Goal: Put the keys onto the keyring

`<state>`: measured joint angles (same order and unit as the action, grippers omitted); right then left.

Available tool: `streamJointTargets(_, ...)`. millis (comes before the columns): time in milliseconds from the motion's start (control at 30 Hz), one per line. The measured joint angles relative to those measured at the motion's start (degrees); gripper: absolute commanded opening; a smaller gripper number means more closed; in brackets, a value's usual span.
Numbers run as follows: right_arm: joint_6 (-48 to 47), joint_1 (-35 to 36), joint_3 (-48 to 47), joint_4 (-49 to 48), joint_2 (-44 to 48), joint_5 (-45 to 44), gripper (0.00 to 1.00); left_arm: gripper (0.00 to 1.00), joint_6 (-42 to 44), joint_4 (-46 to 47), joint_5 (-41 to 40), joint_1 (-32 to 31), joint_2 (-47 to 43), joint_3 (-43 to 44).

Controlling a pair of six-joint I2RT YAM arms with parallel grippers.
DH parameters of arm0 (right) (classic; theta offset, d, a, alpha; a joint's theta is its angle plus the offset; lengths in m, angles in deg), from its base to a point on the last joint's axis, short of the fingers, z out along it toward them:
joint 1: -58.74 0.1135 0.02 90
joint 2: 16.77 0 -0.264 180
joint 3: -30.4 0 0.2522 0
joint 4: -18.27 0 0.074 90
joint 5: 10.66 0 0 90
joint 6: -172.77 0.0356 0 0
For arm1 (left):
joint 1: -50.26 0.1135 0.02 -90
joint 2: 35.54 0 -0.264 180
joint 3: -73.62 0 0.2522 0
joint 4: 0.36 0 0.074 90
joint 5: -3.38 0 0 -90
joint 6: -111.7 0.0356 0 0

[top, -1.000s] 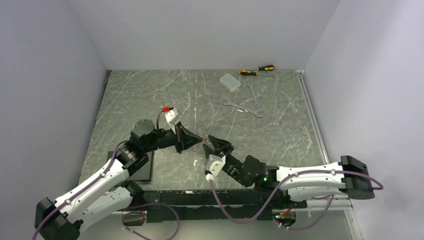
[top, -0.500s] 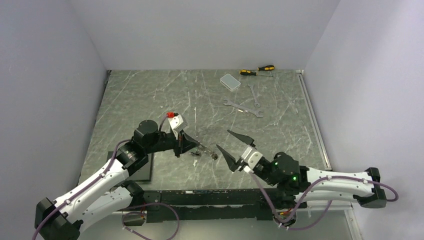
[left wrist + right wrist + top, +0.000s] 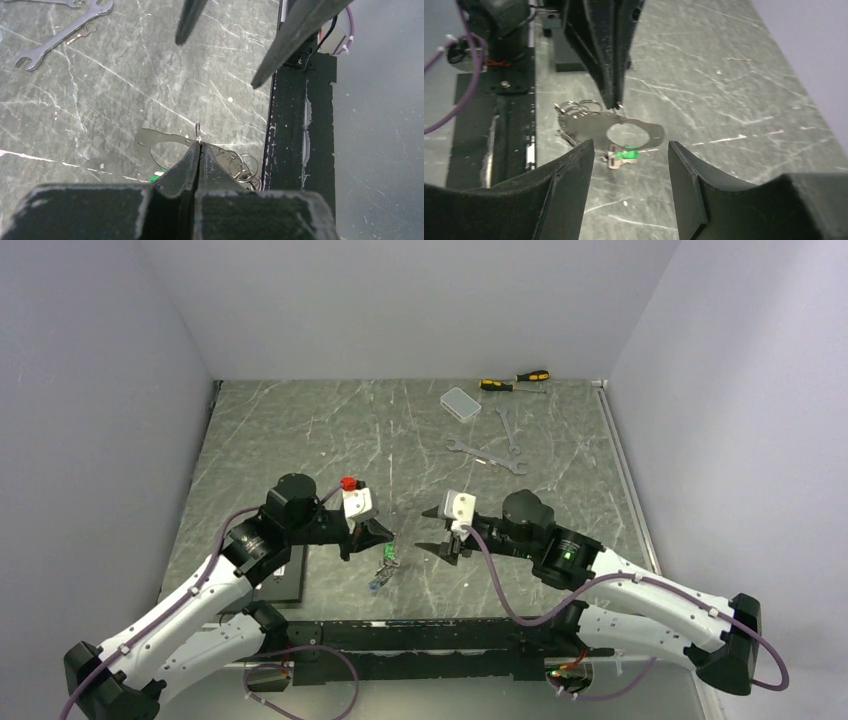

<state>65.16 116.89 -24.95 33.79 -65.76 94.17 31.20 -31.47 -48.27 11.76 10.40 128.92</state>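
Near edge of the tabletop (image 3: pixel 300 430), about midway along: left gripper (image 3: pixel 386 533) clenched on the top of the keyring (image 3: pixel 651 134). The keys (image 3: pixel 624 154) are bunched under it, one green-headed. To its right, right gripper (image 3: pixel 424 530) with fingers spread, holding nothing, facing the bunch, close but apart.

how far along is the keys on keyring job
Seemingly not done yet: a green-headed key and small rings bunch against the keyring, but what looks like a loose key still lies by the wrench. In hand: the left gripper is shut on that bunch's top ring; the right gripper faces it open, empty. Left: putting that key on and confirming the rest are threaded, which these views don't show.
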Motion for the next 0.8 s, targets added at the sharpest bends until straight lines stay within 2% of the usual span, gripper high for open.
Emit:
streamJointTargets(167,1.5,-1.0,0.1,1.0,-0.8,6.5,0.58,0.00,-0.8,2.7,1.7,0.0,0.0,-1.1)
streamJointTargets(433,4.9,-5.5,1.7,-5.5,-2.6,13.9,0.50,0.00,-4.1,9.6,4.2,0.0,-1.7,-5.6)
streamJointTargets(800,8.9,-10.0,1.9,-12.1,-9.4,24.0,0.39,0.00,-5.7,15.0,6.5,0.0,-4.2,-6.7)
